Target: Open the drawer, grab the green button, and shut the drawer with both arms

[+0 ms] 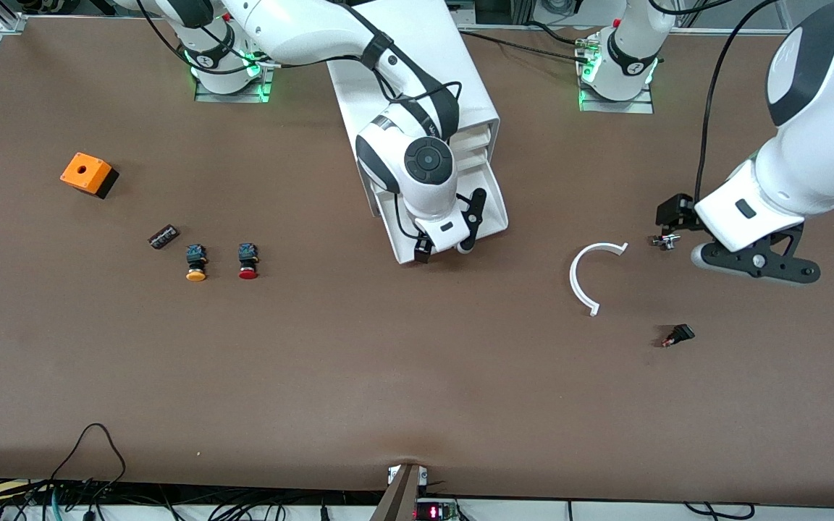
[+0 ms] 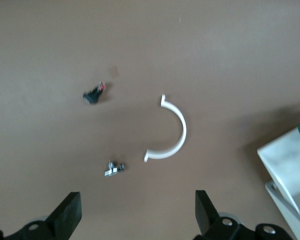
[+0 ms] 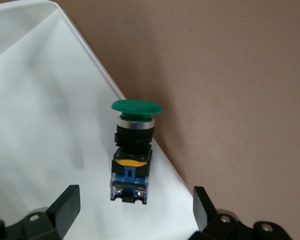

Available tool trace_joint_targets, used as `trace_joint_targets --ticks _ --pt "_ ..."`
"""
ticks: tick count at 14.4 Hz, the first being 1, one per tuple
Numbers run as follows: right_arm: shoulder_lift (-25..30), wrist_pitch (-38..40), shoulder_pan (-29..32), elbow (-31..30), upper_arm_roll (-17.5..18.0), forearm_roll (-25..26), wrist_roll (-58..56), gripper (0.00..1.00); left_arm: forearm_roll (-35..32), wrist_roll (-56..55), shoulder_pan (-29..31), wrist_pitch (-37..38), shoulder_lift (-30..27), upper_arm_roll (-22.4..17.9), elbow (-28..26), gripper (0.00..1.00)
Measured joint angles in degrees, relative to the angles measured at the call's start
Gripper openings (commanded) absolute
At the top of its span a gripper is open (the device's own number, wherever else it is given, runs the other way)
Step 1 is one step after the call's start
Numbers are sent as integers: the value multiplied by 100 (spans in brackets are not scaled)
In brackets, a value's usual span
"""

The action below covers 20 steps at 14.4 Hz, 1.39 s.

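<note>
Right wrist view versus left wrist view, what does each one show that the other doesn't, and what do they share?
Only the right wrist view shows the whole green button lying in the open lowest drawer, between the open right gripper's fingers.

Only the left wrist view shows the white curved strip, a small black part and a small metal part below the open left gripper.

Both show the brown table, the drawer's white plastic, and the button's green cap, just a sliver in the left wrist view.

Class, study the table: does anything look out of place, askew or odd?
Only the lowest drawer stands out: pulled forward from the cabinet, with the green button lying inside. The open right gripper hovers over it; the open left gripper is moving, off to the side.
</note>
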<state>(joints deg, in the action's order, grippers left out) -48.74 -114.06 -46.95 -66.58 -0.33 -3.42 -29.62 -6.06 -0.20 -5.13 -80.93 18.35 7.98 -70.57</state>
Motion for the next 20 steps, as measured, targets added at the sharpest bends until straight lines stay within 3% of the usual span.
trace_joint_targets --ticks 5,9,11,20 --pt "-95 -129 -15 0 2 4 1 100 22 -1 43 76 -415 10 -131 100" --pt "-147 -190 -15 1 2 4 2 94 116 -40 329 -1336 -1165 -13 -1593 100" --pt "-151 -191 -16 1 2 5 2 88 344 -42 520 -1615 -1327 -26 -2012 100" --pt "-183 -270 -16 1 2 22 2 69 469 -41 670 -1269 -1437 -52 -2098 100"
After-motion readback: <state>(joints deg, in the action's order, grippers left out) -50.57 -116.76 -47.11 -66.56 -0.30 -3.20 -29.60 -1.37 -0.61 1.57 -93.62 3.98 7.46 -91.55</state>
